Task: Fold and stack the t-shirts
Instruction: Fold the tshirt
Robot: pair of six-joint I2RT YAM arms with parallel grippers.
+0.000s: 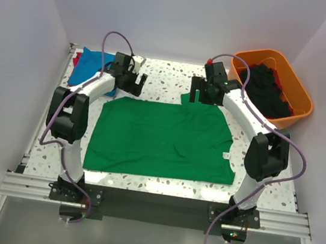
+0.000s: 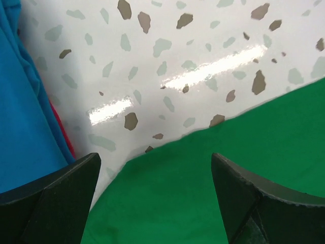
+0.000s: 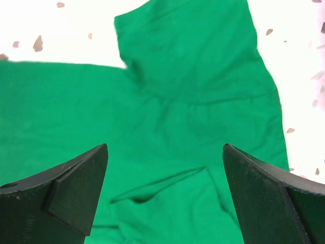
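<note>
The green t-shirt [image 1: 160,139] lies spread flat across the middle of the desk [image 1: 169,77], with a few shallow creases, a small white label [image 1: 226,156] at its right edge and one sleeve [image 3: 188,46] poking out past its far edge. It looks like thin, soft cloth: light enough for either arm, but limp, so any lifted part will likely sag and drag the rest along, and the glossy desk probably lets it slide rather than stay put. The sensible places to take hold are the far corners and edges, pinched low against the surface so the fingers catch cloth and do not skate over it — two holds at once, one per side, should keep the fold line straight. The left hand [image 1: 130,87] hovers with its jaws wide over the far left corner, where the wrist view shows the green edge curving between its fingers and bare desk beyond. The right hand [image 1: 201,97] is just as wide and holds nothing, poised over the sleeve and shoulder area. Just beside the left hand, at the far left of the desk, a folded blue t-shirt [image 1: 89,66] rests on a red t-shirt [image 2: 63,137] that shows only as a sliver. Well apart at the far right, black t-shirts [image 1: 265,88] are heaped in an orange tub [image 1: 304,99].
</note>
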